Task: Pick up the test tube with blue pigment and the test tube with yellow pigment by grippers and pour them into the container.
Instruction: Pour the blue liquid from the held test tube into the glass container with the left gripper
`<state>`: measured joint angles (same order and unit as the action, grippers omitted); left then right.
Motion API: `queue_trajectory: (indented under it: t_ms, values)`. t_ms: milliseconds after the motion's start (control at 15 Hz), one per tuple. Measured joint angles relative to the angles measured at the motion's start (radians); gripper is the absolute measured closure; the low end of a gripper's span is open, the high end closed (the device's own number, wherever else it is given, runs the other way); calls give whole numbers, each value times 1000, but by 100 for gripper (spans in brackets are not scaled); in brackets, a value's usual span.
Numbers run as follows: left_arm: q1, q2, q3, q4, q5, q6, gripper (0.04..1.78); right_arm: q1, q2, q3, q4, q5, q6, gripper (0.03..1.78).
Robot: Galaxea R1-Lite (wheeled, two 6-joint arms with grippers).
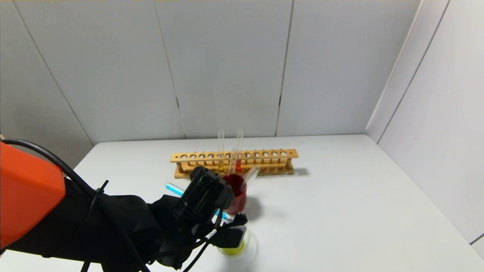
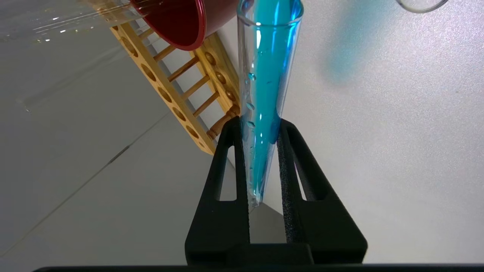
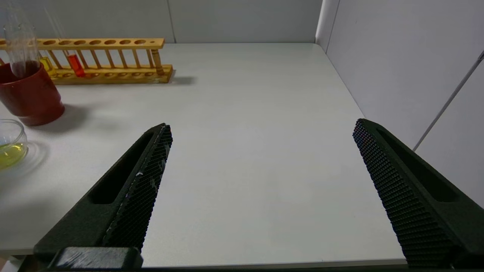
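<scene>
My left gripper (image 2: pixel 258 126) is shut on the test tube with blue pigment (image 2: pixel 266 87), and blue liquid lies along the tube's length. In the head view the tube (image 1: pixel 174 188) is tilted low, its blue end sticking out up-left of the gripper (image 1: pixel 231 222). Its other end is hidden behind the gripper, just above the container (image 1: pixel 235 247). That small glass beaker (image 3: pixel 9 145) holds yellow liquid. The test tube with yellow pigment is in the rack. My right gripper (image 3: pixel 261 130) hangs open over bare table at the front right, nothing between its fingers.
A red cup (image 1: pixel 237 192) with clear tubes leaning in it stands just behind the container. Behind the cup is a wooden rack (image 1: pixel 264 155) holding an amber-tipped tube (image 3: pixel 47 65) and an orange-red tipped tube (image 3: pixel 76 65). Grey walls close in the back and right.
</scene>
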<state>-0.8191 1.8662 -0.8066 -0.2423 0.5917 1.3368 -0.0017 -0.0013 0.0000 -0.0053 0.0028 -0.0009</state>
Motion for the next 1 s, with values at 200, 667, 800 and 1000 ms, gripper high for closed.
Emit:
queue_trajectory:
  t_ms: [200,667,800,1000]
  values:
    - [3,4,4,0,1,-6,152,0,0,0,0,0,0,6]
    - [8,23,2,-7,1,-4,152,0,0,0,0,0,0,6]
    - [6,24,2,-3,1,-4,152,0,0,0,0,0,0,6]
    - [4,22,5,0,1,0,152,0,0,0,0,0,1,6]
